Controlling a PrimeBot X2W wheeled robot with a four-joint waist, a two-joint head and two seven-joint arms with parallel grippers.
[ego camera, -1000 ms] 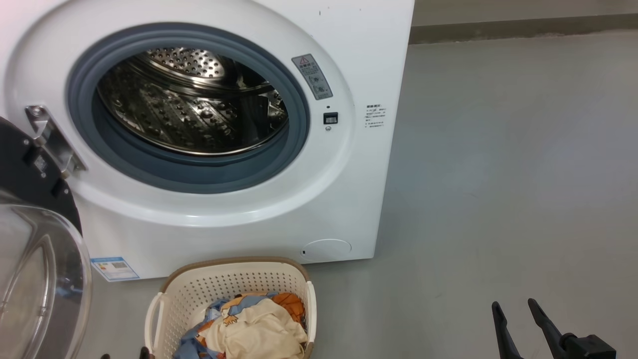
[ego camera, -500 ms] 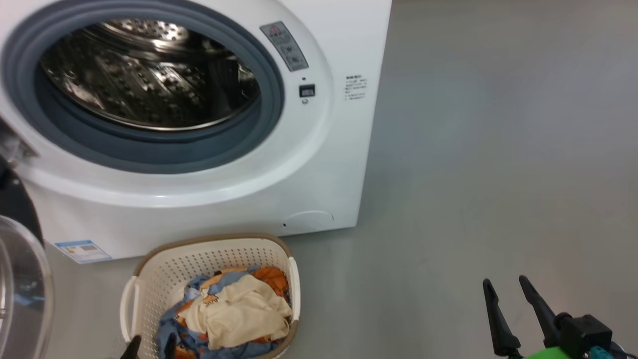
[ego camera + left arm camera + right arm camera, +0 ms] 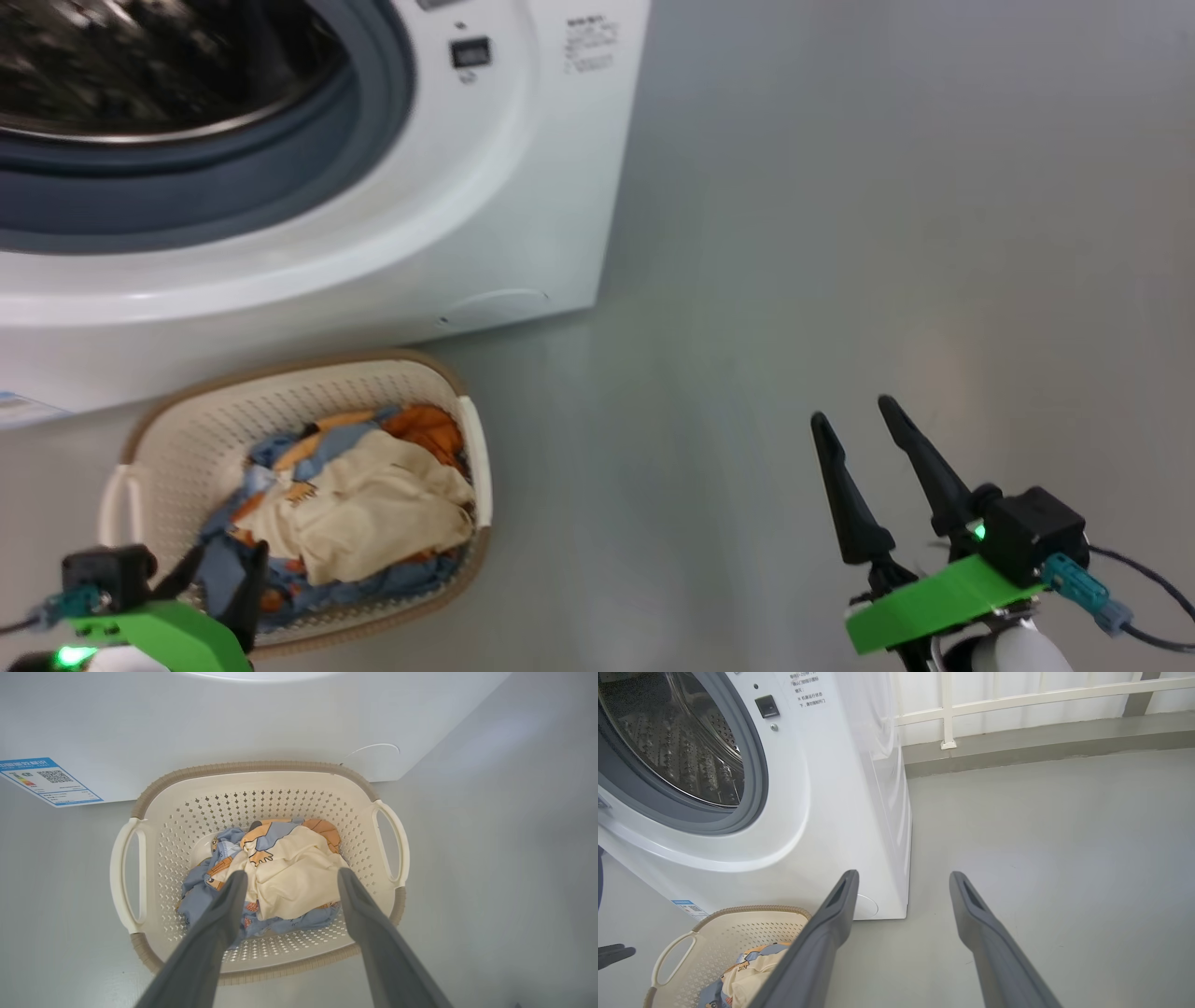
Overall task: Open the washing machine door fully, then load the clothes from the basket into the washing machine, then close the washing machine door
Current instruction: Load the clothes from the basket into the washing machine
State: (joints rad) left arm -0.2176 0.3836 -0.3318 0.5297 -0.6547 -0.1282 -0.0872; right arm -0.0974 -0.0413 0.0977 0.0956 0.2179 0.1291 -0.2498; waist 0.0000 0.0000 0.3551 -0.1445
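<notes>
Cream-and-blue clothes (image 3: 292,854) in basket (image 3: 252,768), frame centre, between spread fingers of left gripper (image 3: 290,873); contact unclear. Lower right: right gripper (image 3: 852,412), fingers apart, empty. Upper left: washing machine (image 3: 523,187) cropped, interior blurred.

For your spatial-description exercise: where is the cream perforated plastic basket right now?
In the head view the cream perforated plastic basket sits on the grey floor at lower left, directly before the big white washing machine, under the left claw.

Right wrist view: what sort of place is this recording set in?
Probably a laundry corner, perhaps a balcony: a white front-loading washing machine stands on a grey floor, a basket of clothes before it, a white railing behind.
</notes>
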